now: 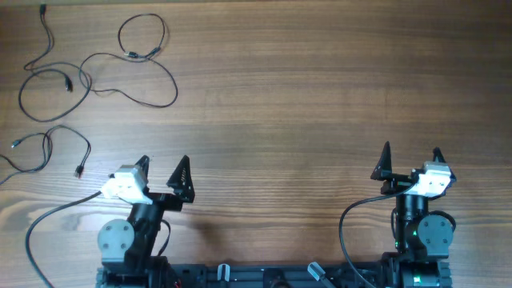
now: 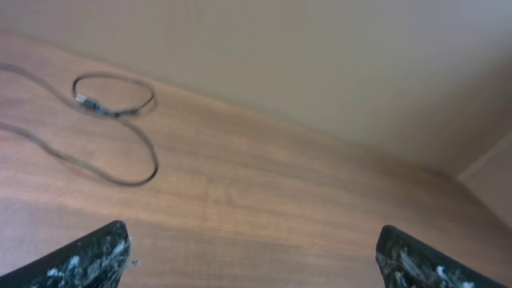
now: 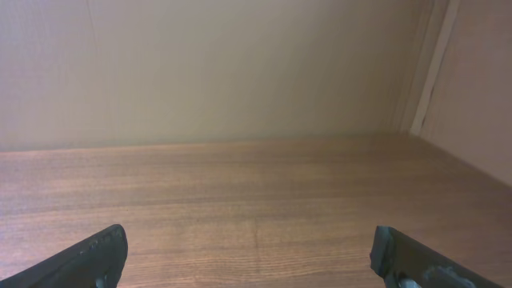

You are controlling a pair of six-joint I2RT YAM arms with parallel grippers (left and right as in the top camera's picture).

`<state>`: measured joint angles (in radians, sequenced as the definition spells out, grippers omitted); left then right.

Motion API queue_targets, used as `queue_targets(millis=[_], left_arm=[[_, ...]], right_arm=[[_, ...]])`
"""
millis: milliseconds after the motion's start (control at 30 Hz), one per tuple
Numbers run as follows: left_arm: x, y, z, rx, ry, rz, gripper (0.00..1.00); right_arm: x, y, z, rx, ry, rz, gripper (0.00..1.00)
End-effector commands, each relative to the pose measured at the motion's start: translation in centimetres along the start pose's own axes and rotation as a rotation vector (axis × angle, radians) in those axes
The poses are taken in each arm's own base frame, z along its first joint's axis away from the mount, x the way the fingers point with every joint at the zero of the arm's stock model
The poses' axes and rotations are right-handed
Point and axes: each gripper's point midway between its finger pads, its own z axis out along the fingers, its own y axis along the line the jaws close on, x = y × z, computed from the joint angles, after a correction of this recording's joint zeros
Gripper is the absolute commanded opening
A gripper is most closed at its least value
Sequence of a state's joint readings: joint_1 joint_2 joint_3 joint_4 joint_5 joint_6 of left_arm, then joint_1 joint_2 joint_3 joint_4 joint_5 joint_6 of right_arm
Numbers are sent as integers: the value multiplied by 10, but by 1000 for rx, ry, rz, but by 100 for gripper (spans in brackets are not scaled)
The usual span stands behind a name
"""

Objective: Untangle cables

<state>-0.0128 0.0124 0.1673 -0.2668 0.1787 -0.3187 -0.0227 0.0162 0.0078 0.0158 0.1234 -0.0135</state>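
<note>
Cables: several thin black cords with small plug ends lie in loose loops and curves on the far left part of a wooden table, seen from overhead. Some strands cross one another.

The left gripper sits at the near edge, left of centre, its two black fingers spread wide with nothing between them. The cords lie ahead of it and off to its left, not touching it; the closest plug end rests near its left side. From the left wrist, a small cord loop shows ahead and to the left of the fingers.

The right gripper sits at the near right, equally wide open and empty, well apart from the cords.
</note>
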Motion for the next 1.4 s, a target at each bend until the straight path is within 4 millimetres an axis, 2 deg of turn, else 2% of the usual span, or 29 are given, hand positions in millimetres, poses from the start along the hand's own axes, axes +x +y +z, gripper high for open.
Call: queue_targets(millis=[0,233,433,1367], left_arm=[[16,13,12,-10,-37,29,100],[20,18,16,-23,-57,218,100],[22,15,16,-4,-49,297,100],[21,15,16,-7,-53,294,100]], right_arm=[[-2,0,-1,-4,-12,-10,100],[-2,0,-1,-4,-12,-10,100],[-2,0,-1,-4,-12,-10,100],[-2,0,-1,-4,-12,-11,100]])
